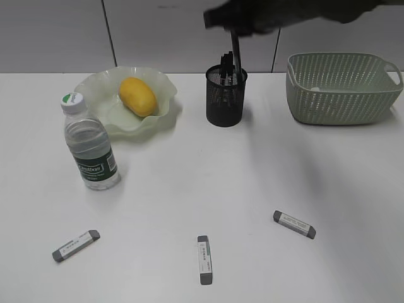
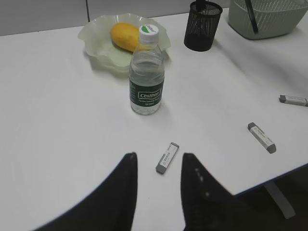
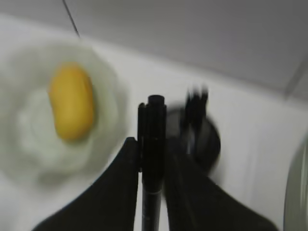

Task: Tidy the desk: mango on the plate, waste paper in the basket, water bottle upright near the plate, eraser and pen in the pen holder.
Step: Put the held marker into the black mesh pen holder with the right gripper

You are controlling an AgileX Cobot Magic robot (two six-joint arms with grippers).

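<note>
The mango lies on the ruffled green plate. The water bottle stands upright just in front of the plate. My right gripper is shut on a black pen and holds it upright over the black mesh pen holder. The right wrist view shows the pen between the shut jaws, with the holder blurred beyond. My left gripper is open, short of a grey-and-white eraser on the desk. I do not see the waste paper.
The green basket stands at the back right. Two more erasers lie near the front, one in the middle and one to the right; the left one is ahead of my left gripper. Other pens stand in the holder.
</note>
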